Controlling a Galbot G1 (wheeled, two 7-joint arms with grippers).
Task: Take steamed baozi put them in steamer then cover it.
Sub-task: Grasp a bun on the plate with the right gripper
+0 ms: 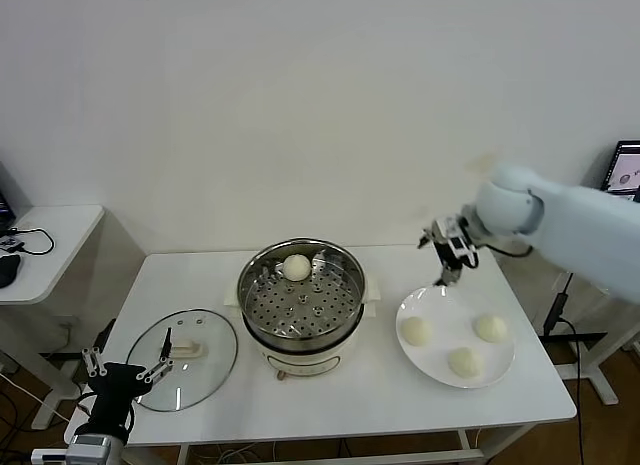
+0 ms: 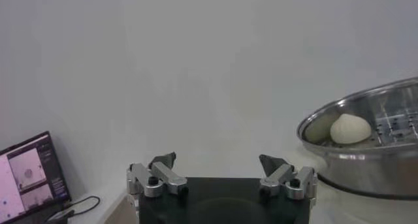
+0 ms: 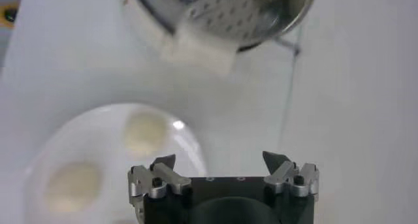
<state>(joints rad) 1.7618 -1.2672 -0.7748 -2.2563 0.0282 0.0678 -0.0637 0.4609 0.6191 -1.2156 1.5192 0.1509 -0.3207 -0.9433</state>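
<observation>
The steel steamer (image 1: 300, 303) stands mid-table on its white base, with one baozi (image 1: 296, 268) on the perforated tray at the far side. Three more baozi (image 1: 416, 331) (image 1: 490, 328) (image 1: 464, 362) lie on a white plate (image 1: 440, 303) to its right. The glass cover (image 1: 184, 357) with its cream handle lies flat on the table left of the steamer. My right gripper (image 1: 447, 275) is open and empty, above the plate's far edge; its wrist view shows two buns (image 3: 145, 131) and the steamer (image 3: 222, 16). My left gripper (image 1: 125, 370) is open and empty, raised at the table's front left corner.
A white side table (image 1: 50, 247) with cables stands to the left. A monitor (image 1: 625, 167) shows at the far right edge. The left wrist view shows another screen (image 2: 29, 179) and the steamer (image 2: 366, 140) with its bun.
</observation>
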